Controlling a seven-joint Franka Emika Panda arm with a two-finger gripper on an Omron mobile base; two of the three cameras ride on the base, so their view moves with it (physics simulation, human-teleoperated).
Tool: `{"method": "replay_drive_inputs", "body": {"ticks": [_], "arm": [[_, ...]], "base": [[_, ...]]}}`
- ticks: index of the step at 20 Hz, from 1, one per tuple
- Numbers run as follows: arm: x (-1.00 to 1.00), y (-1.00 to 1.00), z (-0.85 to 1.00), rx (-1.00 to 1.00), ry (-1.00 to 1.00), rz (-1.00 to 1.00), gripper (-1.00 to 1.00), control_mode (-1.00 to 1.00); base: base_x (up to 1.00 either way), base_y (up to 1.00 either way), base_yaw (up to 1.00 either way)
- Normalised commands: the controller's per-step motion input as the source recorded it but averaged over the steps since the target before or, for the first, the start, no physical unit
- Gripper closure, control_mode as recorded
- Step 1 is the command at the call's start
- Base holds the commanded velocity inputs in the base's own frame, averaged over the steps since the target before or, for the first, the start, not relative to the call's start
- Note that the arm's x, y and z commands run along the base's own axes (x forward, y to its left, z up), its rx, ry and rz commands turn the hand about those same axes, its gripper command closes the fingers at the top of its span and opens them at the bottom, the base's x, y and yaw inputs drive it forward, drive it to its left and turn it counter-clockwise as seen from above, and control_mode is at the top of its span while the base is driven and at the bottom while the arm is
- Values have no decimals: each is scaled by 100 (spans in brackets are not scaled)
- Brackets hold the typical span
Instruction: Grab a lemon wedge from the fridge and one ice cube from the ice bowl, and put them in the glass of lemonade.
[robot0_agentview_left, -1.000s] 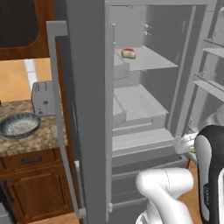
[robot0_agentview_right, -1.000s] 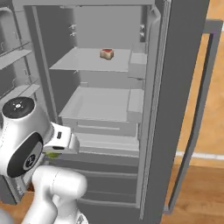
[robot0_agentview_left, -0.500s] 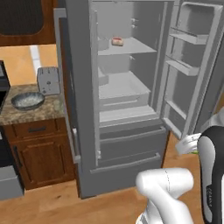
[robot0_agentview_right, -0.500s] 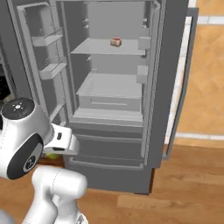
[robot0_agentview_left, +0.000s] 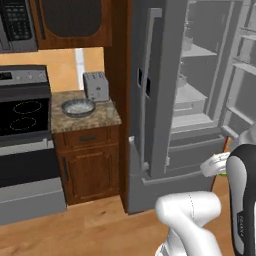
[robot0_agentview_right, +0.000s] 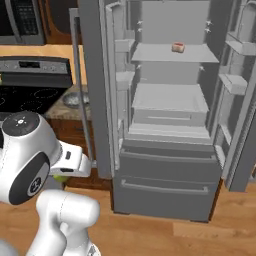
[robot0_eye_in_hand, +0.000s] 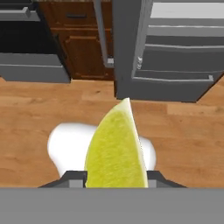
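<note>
A yellow-green lemon wedge (robot0_eye_in_hand: 116, 146) stands upright between my gripper (robot0_eye_in_hand: 115, 178) fingers, which are shut on it above the wooden floor. In the left base view, my gripper (robot0_agentview_left: 219, 166) hangs low in front of the fridge (robot0_agentview_left: 160, 75), with a sliver of the lemon wedge (robot0_agentview_left: 223, 173) under it. The fridge (robot0_agentview_right: 165, 170) stands with both upper doors open. The ice bowl (robot0_agentview_left: 78, 107) sits on the small stone counter (robot0_agentview_left: 107, 119) left of the fridge, in front of the toaster (robot0_agentview_left: 96, 86). The glass of lemonade is out of view.
A black stove (robot0_agentview_left: 22, 112) stands left of the counter, with a microwave (robot0_agentview_left: 17, 25) and a dark cabinet above. A small brownish item (robot0_agentview_right: 178, 47) lies on the upper fridge shelf. The open left fridge door (robot0_agentview_right: 92, 85) juts out between my arm and the counter.
Both base views have pulled back from the fridge and swung left, so the stove and counter have come into the picture. The lemon wedge stays in my gripper.
</note>
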Motion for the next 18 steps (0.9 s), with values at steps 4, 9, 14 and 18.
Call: {"method": "replay_drive_inputs", "body": {"ticks": [4, 9, 14, 18], "arm": [[0, 0, 0, 0, 0, 0, 100, 100], [0, 0, 0, 0, 0, 0, 100, 100], [0, 0, 0, 0, 0, 0, 100, 100], [0, 0, 0, 0, 0, 0, 100, 100]], "base": [[17, 100, -2], [74, 93, -22], [99, 62, -34], [99, 49, -34]]}}
